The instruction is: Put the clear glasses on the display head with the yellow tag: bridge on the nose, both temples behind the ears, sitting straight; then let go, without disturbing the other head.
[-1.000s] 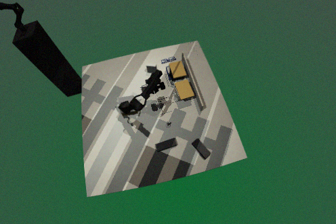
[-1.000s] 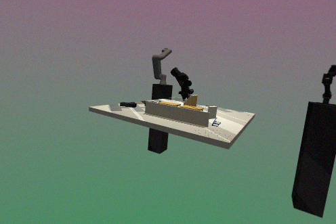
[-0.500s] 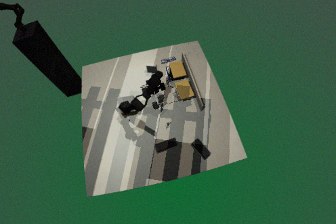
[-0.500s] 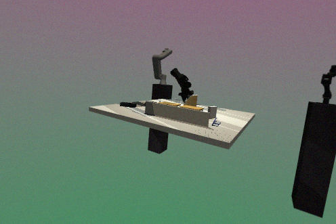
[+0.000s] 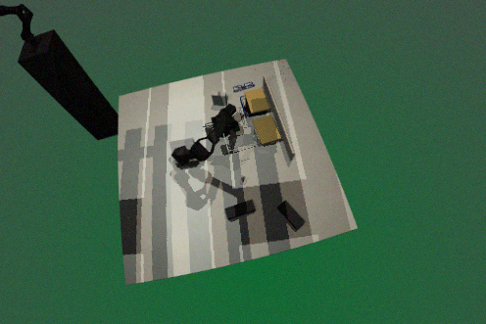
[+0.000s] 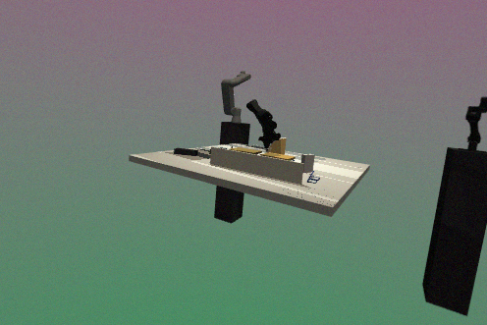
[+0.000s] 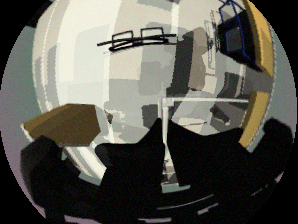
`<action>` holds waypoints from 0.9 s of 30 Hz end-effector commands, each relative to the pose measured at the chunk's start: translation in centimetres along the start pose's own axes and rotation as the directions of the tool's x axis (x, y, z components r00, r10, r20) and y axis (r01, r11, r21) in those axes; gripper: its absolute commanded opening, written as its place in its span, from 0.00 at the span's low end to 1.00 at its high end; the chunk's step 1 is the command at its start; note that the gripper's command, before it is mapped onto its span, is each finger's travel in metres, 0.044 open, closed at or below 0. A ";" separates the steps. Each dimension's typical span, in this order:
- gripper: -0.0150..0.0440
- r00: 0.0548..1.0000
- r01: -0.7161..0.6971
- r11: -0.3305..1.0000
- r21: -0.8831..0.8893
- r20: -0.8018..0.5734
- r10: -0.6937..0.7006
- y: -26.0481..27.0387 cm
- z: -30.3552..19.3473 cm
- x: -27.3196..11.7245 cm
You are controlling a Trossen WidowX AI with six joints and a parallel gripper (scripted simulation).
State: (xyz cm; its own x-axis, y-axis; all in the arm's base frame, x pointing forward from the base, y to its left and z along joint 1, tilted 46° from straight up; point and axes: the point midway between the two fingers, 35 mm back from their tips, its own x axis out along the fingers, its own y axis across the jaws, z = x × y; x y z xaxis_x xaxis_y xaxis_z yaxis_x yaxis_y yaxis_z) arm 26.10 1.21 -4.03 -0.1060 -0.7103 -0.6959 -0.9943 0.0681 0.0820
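Observation:
My gripper (image 7: 161, 120) (image 6: 266, 145) is shut on the clear glasses (image 7: 200, 100). In the wrist view their thin pale frame runs down between the fingertips and out to the right; the rest is hidden. Two orange-topped blocks (image 5: 258, 100) (image 5: 267, 130) stand to the right of my gripper in the top view. They seem to be the display heads, but I cannot make out a face or the yellow tag. Dark blue glasses (image 7: 235, 36) are at the front of the farther one. The clear glasses are too faint in the top and exterior views to judge their tilt or contact.
A low wall (image 5: 280, 118) (image 6: 255, 165) stands to the right of the blocks in the top view. Blue glasses (image 5: 243, 87) (image 6: 313, 179) lie beyond them, near a grey box (image 5: 218, 99) (image 6: 307, 162). Black glasses (image 7: 137, 40) lie on the table. Two dark blocks (image 5: 240, 209) (image 5: 291, 215) lie toward the near edge.

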 end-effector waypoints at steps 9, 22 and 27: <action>0.25 1.000 -0.001 1.000 -0.008 -0.005 0.001 0.1 -0.1 1.3; 0.25 1.000 -0.001 1.000 -0.008 -0.006 0.001 0.1 -0.1 2.0; 0.25 1.000 -0.001 1.000 -0.008 -0.006 0.001 -0.5 -0.1 2.0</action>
State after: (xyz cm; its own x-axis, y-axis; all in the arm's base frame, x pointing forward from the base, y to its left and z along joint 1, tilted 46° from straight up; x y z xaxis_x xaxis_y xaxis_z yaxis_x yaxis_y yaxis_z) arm 25.83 -0.34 -5.38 -0.1131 -0.7136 -0.6914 -0.9934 0.0686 0.0917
